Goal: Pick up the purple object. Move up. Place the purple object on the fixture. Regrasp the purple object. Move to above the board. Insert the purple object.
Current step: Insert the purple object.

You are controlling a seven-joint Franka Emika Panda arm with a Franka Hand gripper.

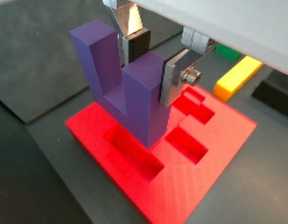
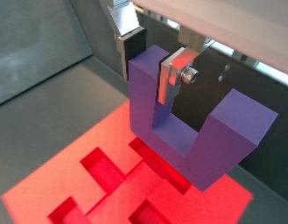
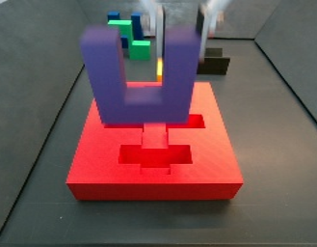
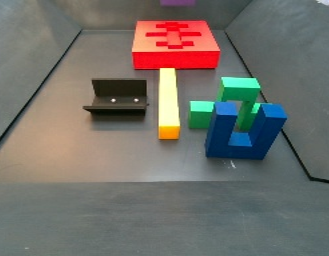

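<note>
Purple block (image 1: 125,83) over board (image 1: 216,162), prongs up.
We see gripper (image 1: 154,54) clamped on one prong, base just below it, poised for insertion.

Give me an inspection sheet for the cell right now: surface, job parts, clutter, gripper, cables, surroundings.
Surface: dark grey floor.
Job's things: purple object prongs up, over the board cut-outs; contact cannot be told. Fixture holds nothing.
Clutter: yellow bar, green block, blue block, apart from the board.
Gripper: gripper above the board, shut on one prong of the purple object.
Cables: nothing seen.
Surroundings: dark walls.
</note>
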